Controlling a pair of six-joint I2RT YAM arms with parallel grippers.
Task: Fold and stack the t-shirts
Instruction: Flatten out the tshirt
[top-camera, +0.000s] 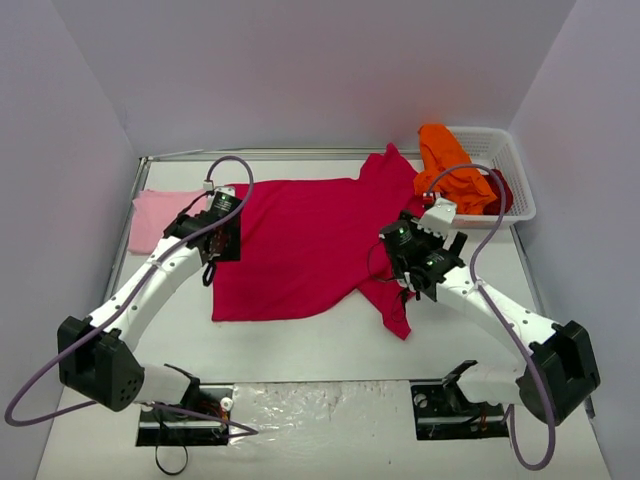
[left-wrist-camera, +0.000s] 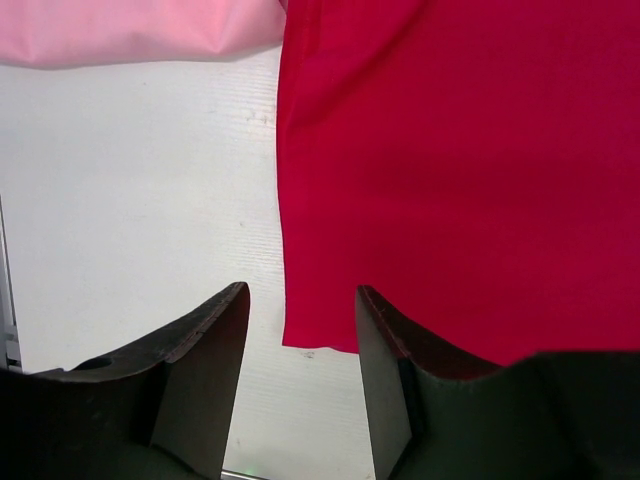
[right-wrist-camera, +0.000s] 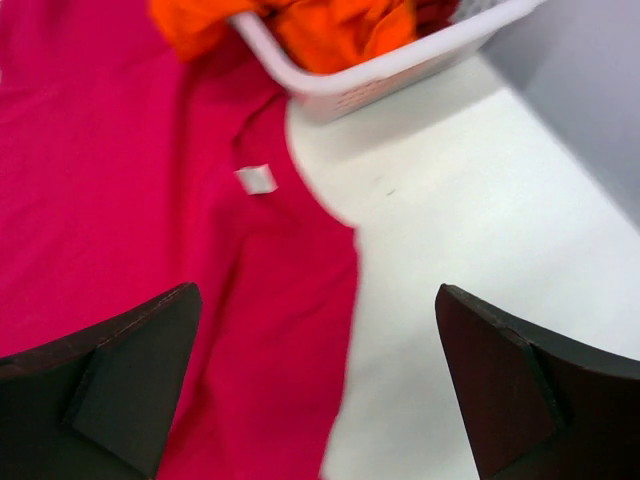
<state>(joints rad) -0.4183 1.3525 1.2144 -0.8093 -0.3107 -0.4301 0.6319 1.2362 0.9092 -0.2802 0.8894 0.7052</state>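
Observation:
The large crimson-magenta t-shirt (top-camera: 310, 240) lies spread flat mid-table, its white neck label (right-wrist-camera: 257, 178) towards the basket. A pale pink t-shirt (top-camera: 158, 218) lies folded at the far left. An orange t-shirt (top-camera: 448, 160) and a dark red one (top-camera: 503, 195) sit in the white basket (top-camera: 515, 150). My left gripper (top-camera: 222, 240) hovers open over the crimson shirt's left edge. In the left wrist view a corner of the crimson shirt (left-wrist-camera: 320, 335) shows between the fingers of the left gripper (left-wrist-camera: 300, 330). My right gripper (right-wrist-camera: 318, 330) stands wide open over the crimson shirt's right edge, holding nothing.
The basket's rim (right-wrist-camera: 400, 65) is just beyond the right gripper, against the right wall. Bare white table (left-wrist-camera: 130, 200) lies below the pink shirt. A crimson sleeve (top-camera: 395, 310) trails down under the right arm. Grey walls enclose three sides.

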